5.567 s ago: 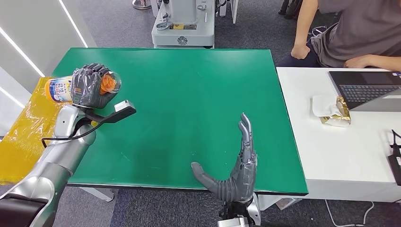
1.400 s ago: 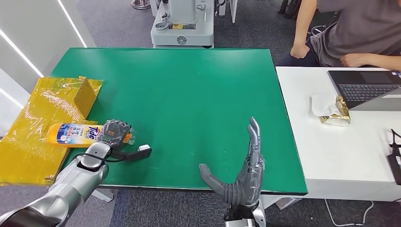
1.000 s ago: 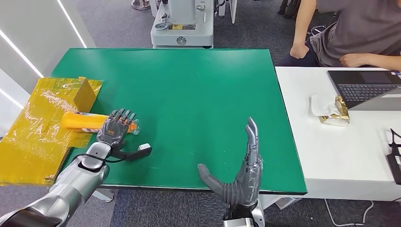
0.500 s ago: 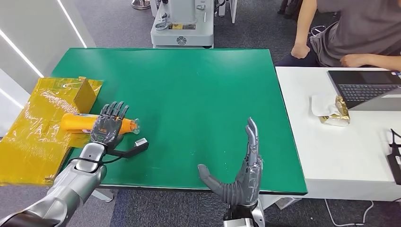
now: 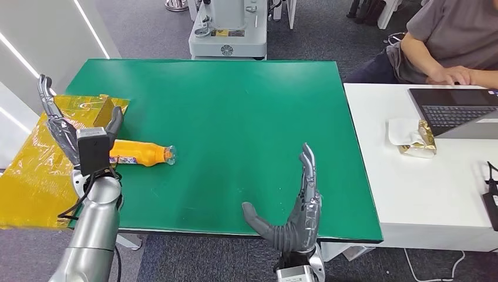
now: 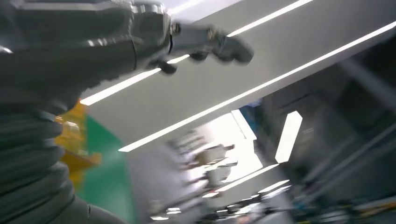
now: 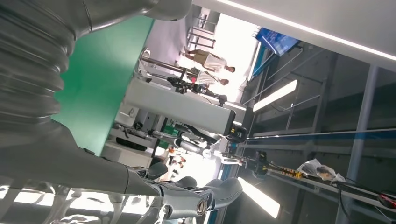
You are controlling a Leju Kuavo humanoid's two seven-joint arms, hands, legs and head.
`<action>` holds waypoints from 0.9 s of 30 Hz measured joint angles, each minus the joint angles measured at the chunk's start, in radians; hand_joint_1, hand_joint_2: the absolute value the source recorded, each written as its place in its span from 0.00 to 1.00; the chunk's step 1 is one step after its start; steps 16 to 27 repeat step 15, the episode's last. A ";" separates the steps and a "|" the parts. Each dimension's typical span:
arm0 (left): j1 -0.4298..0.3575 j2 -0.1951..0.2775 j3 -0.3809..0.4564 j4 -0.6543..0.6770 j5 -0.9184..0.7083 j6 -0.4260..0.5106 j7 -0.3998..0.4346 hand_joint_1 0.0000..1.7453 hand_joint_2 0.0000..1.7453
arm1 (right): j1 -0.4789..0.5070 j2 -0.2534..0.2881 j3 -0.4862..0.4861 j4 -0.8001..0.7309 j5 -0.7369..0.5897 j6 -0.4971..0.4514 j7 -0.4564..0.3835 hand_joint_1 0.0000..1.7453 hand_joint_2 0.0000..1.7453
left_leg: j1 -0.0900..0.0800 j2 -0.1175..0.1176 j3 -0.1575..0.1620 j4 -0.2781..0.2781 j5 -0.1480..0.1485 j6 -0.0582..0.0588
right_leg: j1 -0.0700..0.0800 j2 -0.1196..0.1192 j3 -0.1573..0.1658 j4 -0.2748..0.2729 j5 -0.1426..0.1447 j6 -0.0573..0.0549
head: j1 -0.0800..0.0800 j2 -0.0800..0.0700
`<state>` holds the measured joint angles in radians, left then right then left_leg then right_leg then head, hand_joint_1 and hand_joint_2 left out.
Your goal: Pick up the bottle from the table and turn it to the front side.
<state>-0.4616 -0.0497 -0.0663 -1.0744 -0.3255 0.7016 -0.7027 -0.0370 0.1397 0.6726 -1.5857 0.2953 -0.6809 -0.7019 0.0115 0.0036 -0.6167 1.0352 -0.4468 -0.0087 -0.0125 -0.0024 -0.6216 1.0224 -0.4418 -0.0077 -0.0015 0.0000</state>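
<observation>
My left hand [image 5: 73, 126] has let go of the bottle [image 5: 141, 154] and lifted clear, fingers spread and holding nothing; half a second ago it lay over the bottle. The bottle now rests on its side near the left edge of the green surface [image 5: 246, 106], touching the yellow wrapping [image 5: 29, 176]. Its long axis runs left to right, cap end pointing right toward the middle. The set-down seems done, though I cannot tell which face is up. My right hand [image 5: 296, 205] hangs open and empty by the near edge.

Left robot hand [image 5: 76, 126] and right robot hand [image 5: 293, 205], fingers spread.
</observation>
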 joint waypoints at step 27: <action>0.111 -0.112 -0.276 -0.339 0.296 -0.264 0.000 0.00 1.00 | 0.010 -0.005 -0.004 -0.001 0.021 0.000 0.000 0.00 1.00 | 0.000 0.001 0.000 0.000 -0.001 0.001 | 0.000 0.001 0.000 -0.001 0.000 0.001 | 0.000 0.000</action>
